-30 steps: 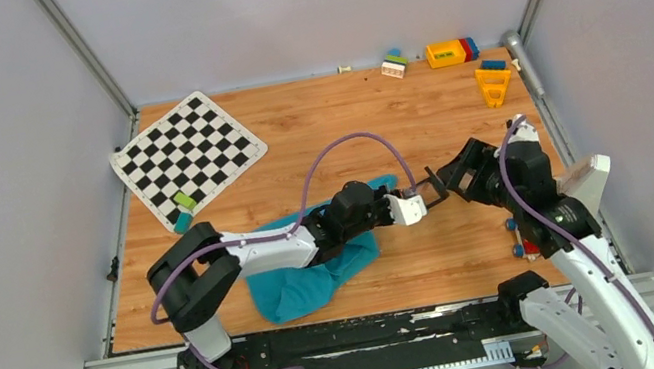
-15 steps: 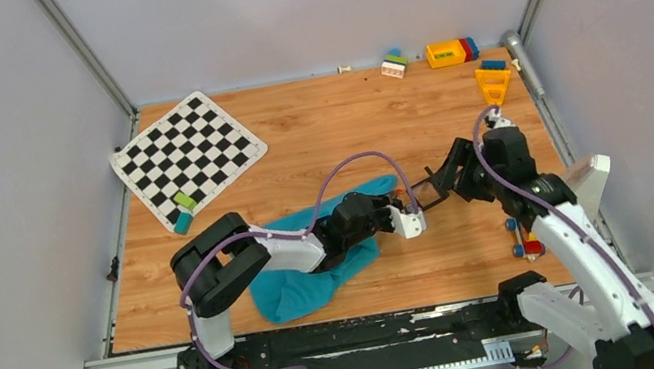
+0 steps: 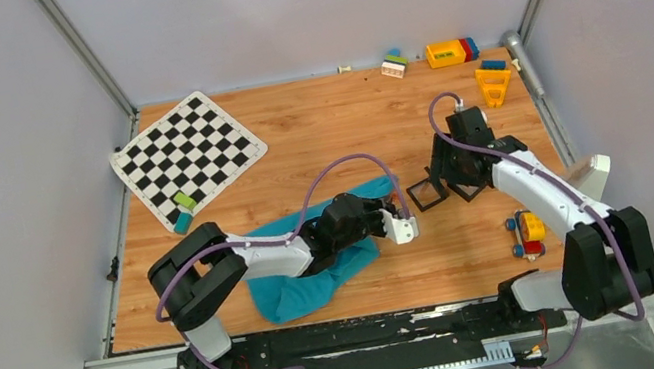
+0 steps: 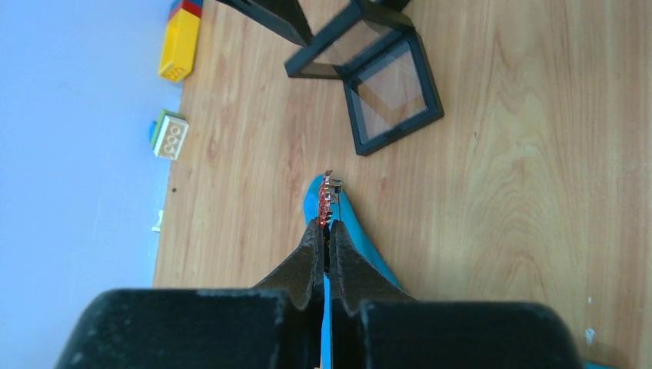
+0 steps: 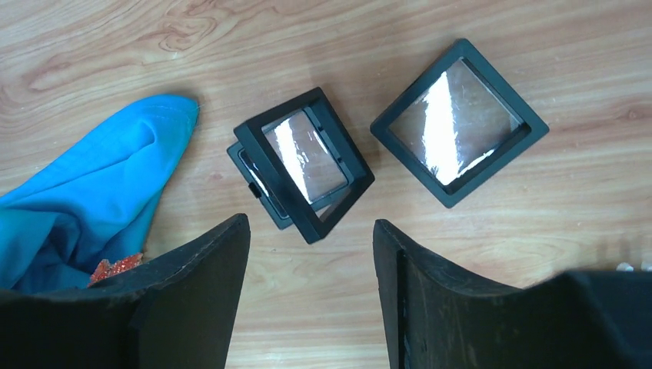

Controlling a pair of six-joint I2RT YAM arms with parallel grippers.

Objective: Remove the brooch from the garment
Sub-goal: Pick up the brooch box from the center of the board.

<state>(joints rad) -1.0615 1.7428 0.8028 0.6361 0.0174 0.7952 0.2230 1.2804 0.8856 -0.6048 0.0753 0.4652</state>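
Note:
The teal-blue garment lies bunched at the near middle of the table. My left gripper is shut on the red beaded brooch, seen edge-on just past the fingertips above a fold of the garment. I cannot tell whether the brooch is still pinned. In the top view the left gripper sits at the garment's right edge. My right gripper is open and empty above two black square boxes, one hinged open and one flat. The garment and brooch lie at its left.
The two black boxes lie right of the garment. A checkered mat with small blocks lies far left. Toy bricks and an orange piece line the back right. A toy car stands near right.
The right arm has moved down; its gripper now stands over the black boxes. The left gripper has pulled slightly left.

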